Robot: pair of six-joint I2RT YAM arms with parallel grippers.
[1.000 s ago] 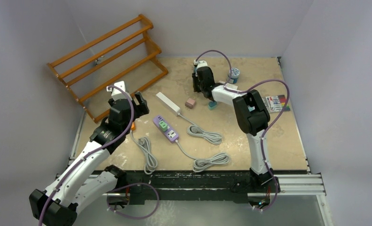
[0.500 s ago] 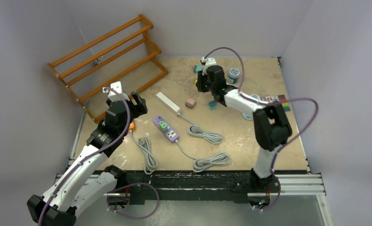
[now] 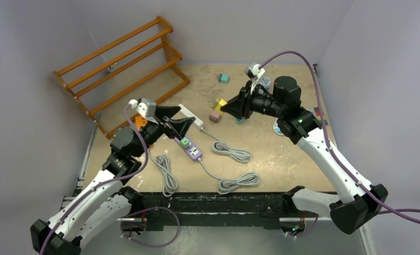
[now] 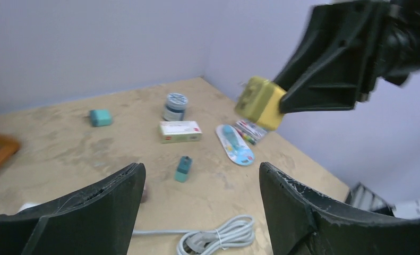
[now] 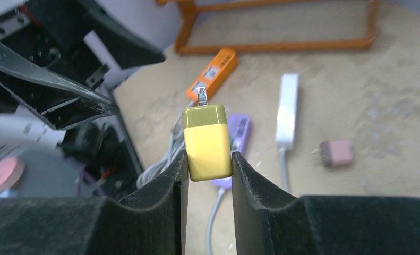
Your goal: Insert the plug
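My right gripper (image 3: pixel 226 107) is shut on a yellow plug (image 3: pixel 220 103) and holds it in the air above the table's middle. In the right wrist view the plug (image 5: pixel 207 141) sits between my fingers with its metal prongs (image 5: pixel 201 95) pointing away, and the purple power strip (image 5: pixel 237 129) is behind it, below. That purple strip (image 3: pixel 193 150) lies on the table with a green plug (image 3: pixel 184 142) in it. My left gripper (image 3: pixel 183 118) is open and empty above the strip's far end. The left wrist view shows the yellow plug (image 4: pixel 260 102) ahead, up right of my gripper (image 4: pixel 202 172).
A white power strip (image 3: pixel 190 117), a pink adapter (image 3: pixel 214 116), a teal adapter (image 3: pixel 240 120) and two coiled grey cables (image 3: pixel 234 151) lie around the purple strip. An orange strip (image 5: pixel 213 71) lies by the wooden rack (image 3: pixel 120 69). A spool (image 4: pixel 174 106) and a box (image 4: pixel 181 131) are further off.
My right arm has swung from the table's back to the middle and raised the yellow plug. My left gripper has turned right, over the purple strip's far end.
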